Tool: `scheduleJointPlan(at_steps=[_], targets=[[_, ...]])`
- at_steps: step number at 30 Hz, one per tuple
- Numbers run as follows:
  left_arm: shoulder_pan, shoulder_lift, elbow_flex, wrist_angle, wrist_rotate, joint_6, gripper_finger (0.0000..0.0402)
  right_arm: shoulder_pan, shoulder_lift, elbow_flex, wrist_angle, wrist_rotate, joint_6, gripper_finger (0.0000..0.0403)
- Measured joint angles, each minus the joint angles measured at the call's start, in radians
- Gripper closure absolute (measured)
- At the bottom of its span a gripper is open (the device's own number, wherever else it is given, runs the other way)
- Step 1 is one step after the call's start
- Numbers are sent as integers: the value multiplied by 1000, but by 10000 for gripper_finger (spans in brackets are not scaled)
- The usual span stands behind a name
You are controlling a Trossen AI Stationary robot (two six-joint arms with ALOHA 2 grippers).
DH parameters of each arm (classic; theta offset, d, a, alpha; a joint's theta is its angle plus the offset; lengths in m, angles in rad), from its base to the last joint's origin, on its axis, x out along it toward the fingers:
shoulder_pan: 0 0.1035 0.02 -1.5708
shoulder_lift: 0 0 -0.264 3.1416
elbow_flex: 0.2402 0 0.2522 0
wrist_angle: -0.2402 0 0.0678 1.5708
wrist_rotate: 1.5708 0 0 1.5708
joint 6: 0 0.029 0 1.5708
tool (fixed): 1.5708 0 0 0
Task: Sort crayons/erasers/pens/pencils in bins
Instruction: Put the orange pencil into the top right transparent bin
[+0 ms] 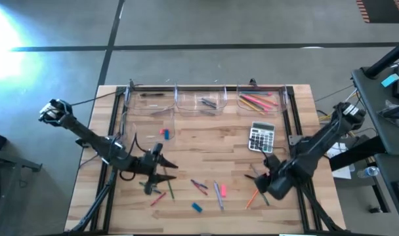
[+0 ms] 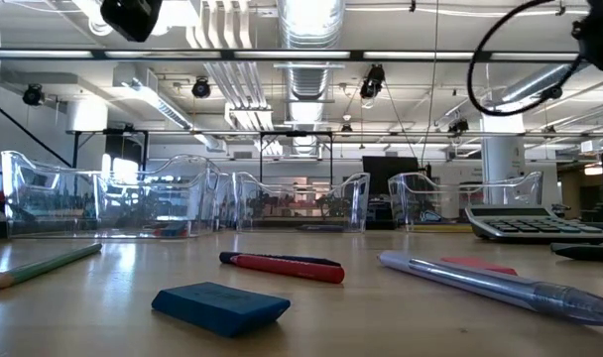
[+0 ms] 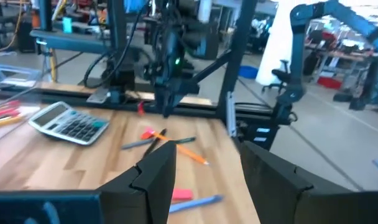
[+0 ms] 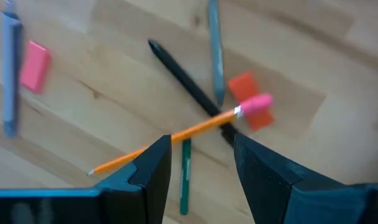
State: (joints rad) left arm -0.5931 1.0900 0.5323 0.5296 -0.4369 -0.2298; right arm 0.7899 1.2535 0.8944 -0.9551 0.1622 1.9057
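Looking past my right gripper (image 4: pixel 198 165), I see its fingers apart with nothing between them, poised above an orange pencil (image 4: pixel 170 134) that runs slantwise just ahead of the gap, its pink rubber tip (image 4: pixel 256 103) lying on a red eraser (image 4: pixel 250 106). A black pen (image 4: pixel 188 79) crosses under that pencil, a green stick (image 4: pixel 185 177) lies right at the gap, a grey pen (image 4: pixel 214 50) is beyond, and a pink eraser (image 4: pixel 35 65) sits off to one side beside a blue-grey pen (image 4: pixel 10 68).

My left gripper (image 3: pixel 204 177) also has its fingers apart and empty, hovering over the near left of the table (image 1: pixel 206 141); a pink eraser (image 3: pixel 181 195) and a blue pen (image 3: pixel 195 202) lie well beyond its fingers.

From the low camera, a blue eraser (image 2: pixel 220 305) is nearest, then a red pen (image 2: pixel 282 265), a green pencil (image 2: pixel 44 266) and a clear pen (image 2: pixel 490 283).

Farther back stands the calculator (image 1: pixel 261 137), and along the far edge the bins (image 1: pixel 206 101), the right one holding pink and orange sticks (image 1: pixel 258 101).
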Motion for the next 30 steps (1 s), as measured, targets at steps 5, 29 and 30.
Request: scheduleJointPlan(at_steps=[5,29,30], targets=[[-83,69,41,39,-68,0,235,75,86,0,95,-1,118,236],[-197,219,162,39,-142,-1,235,106,314,-1,160,127,432,236],[-198,219,162,38,-142,-1,235,103,320,-1,160,128,433,236]])
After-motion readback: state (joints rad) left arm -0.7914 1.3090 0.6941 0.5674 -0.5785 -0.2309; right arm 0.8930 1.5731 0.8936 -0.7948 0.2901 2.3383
